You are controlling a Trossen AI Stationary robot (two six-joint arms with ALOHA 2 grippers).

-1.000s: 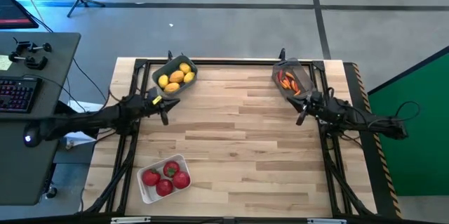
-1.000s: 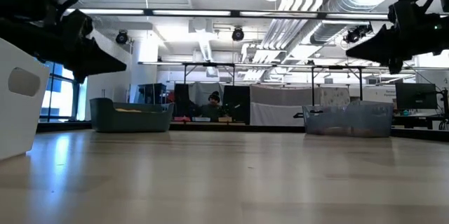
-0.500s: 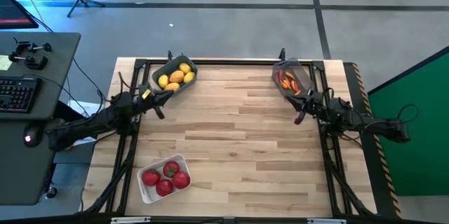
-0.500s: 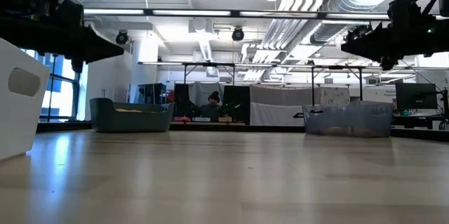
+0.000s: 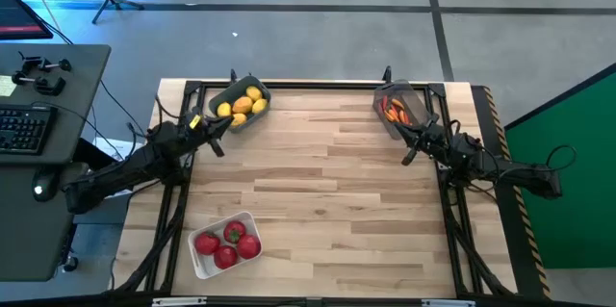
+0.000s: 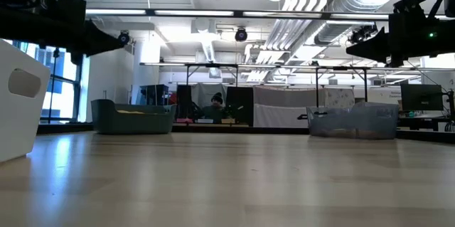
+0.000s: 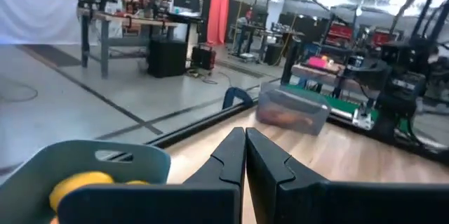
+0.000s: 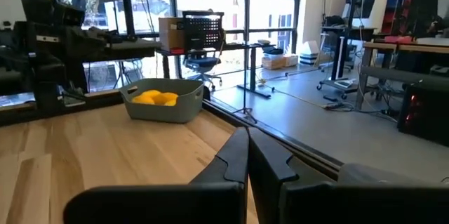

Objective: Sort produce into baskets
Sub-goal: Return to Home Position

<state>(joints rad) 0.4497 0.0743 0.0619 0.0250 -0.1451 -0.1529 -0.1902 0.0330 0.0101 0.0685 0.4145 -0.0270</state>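
Lemons (image 5: 241,107) fill the blue bin (image 5: 216,102) at the far-left corner of the bench (image 5: 327,191). Peppers (image 5: 393,110) lie in the dark bin (image 5: 404,86) at the bench's far-right corner. Red fruits (image 5: 228,243) sit in the white bin (image 5: 195,259) at the bench's near edge, toward its left. Bare wood spans the bench's middle and near-right part. The left gripper (image 7: 244,134) hangs above the bench's left edge, just beside the blue bin, fingers together. The right gripper (image 8: 247,133) hangs above the bench's right edge, just beside the dark bin, fingers together. Both arms reach in from outside the bench's side edges.
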